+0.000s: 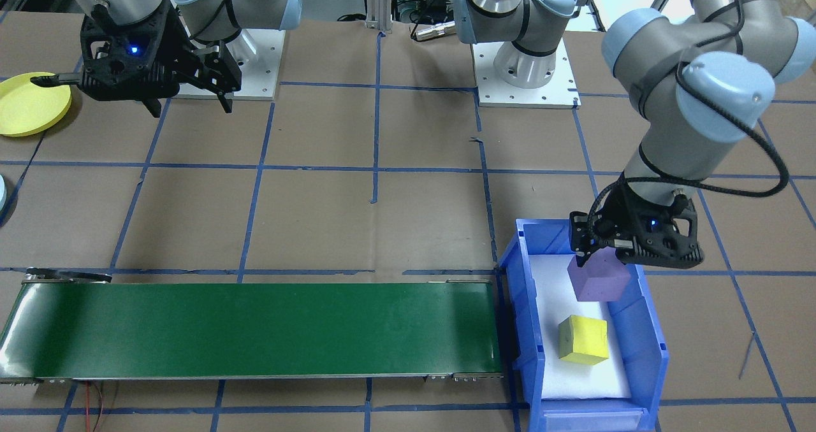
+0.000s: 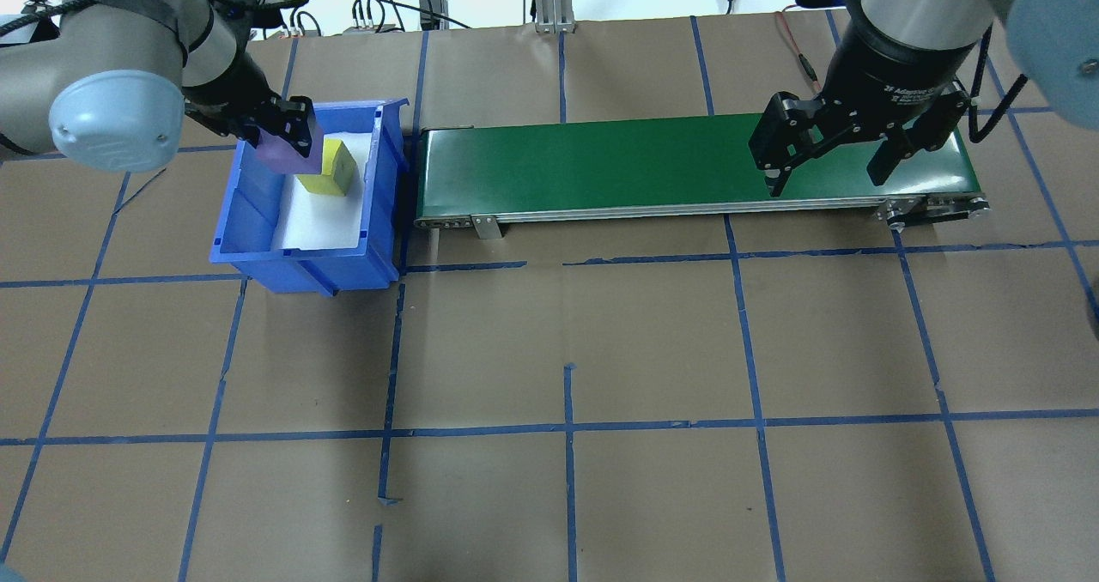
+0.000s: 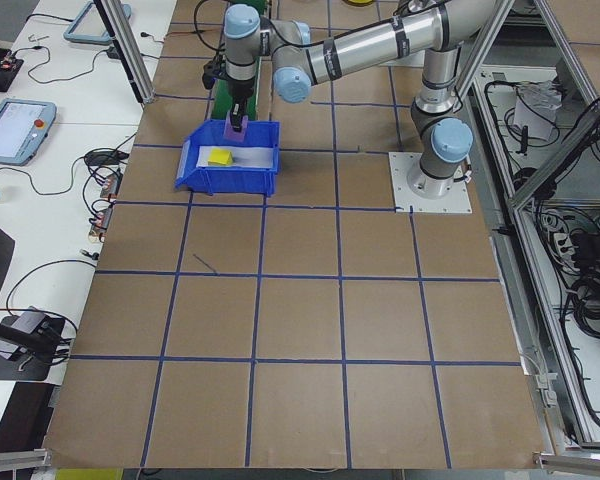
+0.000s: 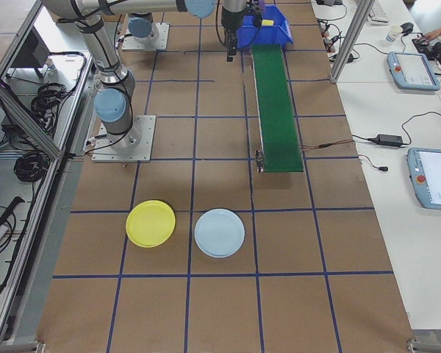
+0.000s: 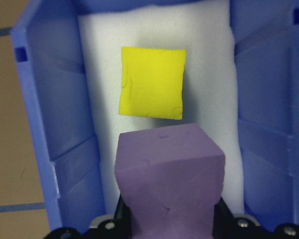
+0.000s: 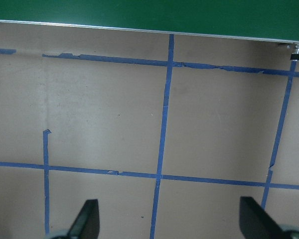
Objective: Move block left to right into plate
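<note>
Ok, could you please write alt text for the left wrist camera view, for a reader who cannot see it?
A purple block, held by the left gripper, hangs over the white floor of a blue bin. A yellow block lies on that floor beyond it, apart from the purple one.

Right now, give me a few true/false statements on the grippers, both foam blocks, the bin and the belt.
1. The left gripper is shut on the purple foam block. True.
2. The yellow foam block lies on the green conveyor belt. False: it sits inside the blue plastic bin.
3. The right gripper is open and empty. True.
4. The round yellow plastic plate holds a block. False: nothing lies in it.
5. The belt carries a block. False: it is bare.
</note>
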Available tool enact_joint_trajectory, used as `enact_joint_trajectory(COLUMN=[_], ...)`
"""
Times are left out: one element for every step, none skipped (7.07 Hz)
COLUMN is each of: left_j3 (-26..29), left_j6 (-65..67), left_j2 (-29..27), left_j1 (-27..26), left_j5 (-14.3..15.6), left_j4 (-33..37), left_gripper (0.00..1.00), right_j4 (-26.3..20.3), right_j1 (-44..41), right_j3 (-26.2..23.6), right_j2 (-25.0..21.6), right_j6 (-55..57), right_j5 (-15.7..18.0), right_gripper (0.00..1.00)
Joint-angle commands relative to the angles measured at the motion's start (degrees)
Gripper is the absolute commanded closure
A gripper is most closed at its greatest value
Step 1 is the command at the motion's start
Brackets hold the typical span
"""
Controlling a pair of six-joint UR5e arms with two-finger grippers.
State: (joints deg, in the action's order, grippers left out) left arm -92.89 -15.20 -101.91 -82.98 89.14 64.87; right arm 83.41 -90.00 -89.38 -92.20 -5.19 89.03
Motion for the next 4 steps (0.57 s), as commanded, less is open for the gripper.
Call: enact_joint_trajectory(left_j3=[5.6,6.0,6.7,6.7], left_j6=[1.2,4.8,10.5,12.2], left_j2=[1.4,0.8,-0.7,-4.2], left_j1=[-5.8,-8.3,-10.3,-12.4], left_j5=[-2.7,-3.9,-6.0,-6.4], left_j4=[0.0,-0.6,-1.0,-5.2], left_gripper=[0.99,0.98,0.98,0.98], right_j4=[0.0,0.0,0.0,0.0], right_j1=[0.0,0.0,0.1,0.1], right_j3=[0.0,0.0,0.0,0.0], right_j2=[0.0,0.0,0.0,0.0], right_j6=[0.0,0.0,0.0,0.0], right_j5=[0.0,0.0,0.0,0.0], right_gripper=[0.0,0.0,0.0,0.0])
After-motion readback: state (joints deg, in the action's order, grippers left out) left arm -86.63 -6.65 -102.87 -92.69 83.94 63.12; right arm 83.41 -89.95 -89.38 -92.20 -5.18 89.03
